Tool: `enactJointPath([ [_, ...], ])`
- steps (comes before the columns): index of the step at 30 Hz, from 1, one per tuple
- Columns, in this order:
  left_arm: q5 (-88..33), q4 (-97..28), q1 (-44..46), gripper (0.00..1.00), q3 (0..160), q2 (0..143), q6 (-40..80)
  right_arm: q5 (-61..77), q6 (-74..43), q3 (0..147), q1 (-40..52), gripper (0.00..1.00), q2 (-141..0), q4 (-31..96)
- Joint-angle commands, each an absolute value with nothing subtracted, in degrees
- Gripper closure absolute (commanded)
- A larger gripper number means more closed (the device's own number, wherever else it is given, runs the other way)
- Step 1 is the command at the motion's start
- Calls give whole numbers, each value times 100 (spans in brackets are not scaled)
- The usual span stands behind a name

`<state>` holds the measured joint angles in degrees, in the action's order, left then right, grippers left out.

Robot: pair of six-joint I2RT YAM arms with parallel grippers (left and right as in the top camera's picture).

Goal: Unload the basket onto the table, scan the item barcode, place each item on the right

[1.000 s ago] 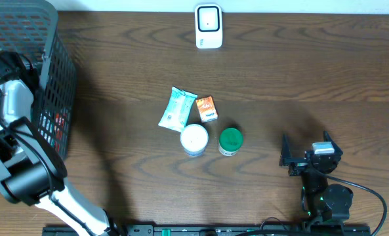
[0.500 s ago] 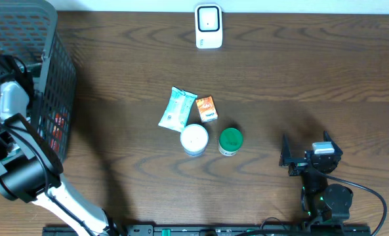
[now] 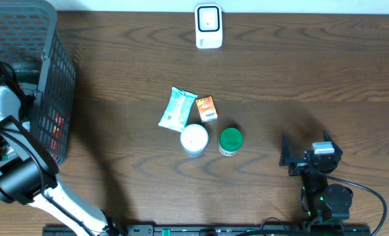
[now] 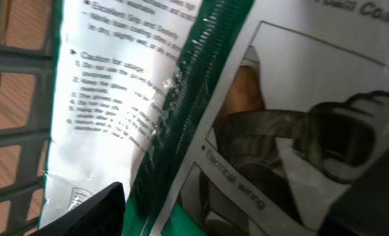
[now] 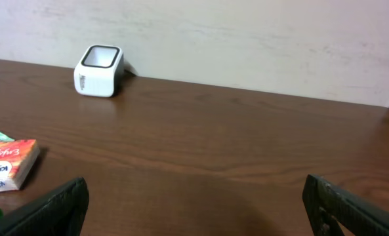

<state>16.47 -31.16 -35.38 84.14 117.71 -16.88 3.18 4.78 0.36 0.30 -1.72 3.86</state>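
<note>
Hardly begun, I'd say: nothing has reached the scanner (image 3: 208,26), which stands alone at the far edge of the tabletop (image 3: 325,72). The left arm reaches into the basket (image 3: 53,85), where the left gripper (image 4: 230,203) is hard up against a glove packet (image 4: 115,98) with a green stripe. The packet lies between its fingers, but whether they pinch it I cannot tell. No barcode shows on the face I can see. What is left is to lift the packet over the basket wall, carry it across and turn its code to the scanner. The right gripper (image 5: 194,196) waits near the front edge, spread wide and holding nothing. A pouch (image 3: 177,108), an orange box (image 3: 207,108), a white tub (image 3: 194,139) and a green-capped jar (image 3: 230,140) sit in the middle, roughly on the way across.
</note>
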Motion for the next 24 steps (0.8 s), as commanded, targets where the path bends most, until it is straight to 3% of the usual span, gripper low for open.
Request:
enactJointPath([
  [1, 1916, -3039, -3638, 31, 8344, 11985, -1579, 309, 412, 32, 32, 1, -178, 410],
  [6, 1918, -2886, -3642, 35, 8344, 11985, -1581, 307, 412, 32, 32, 1, -178, 410],
  [7, 1918, -2860, -3642, 41, 8344, 11985, -1581, 307, 412, 32, 32, 1, -178, 410],
  [9, 1918, -2838, -3642, 64, 8344, 11985, -1581, 307, 412, 32, 32, 1, -178, 410],
  [16, 1918, -2749, -3623, 90, 8348, 11878, -1568, 307, 412, 32, 32, 1, -178, 410],
  [24, 1970, -2285, -3218, 93, 8416, 10541, -1470, 307, 412, 32, 32, 1, -178, 410],
])
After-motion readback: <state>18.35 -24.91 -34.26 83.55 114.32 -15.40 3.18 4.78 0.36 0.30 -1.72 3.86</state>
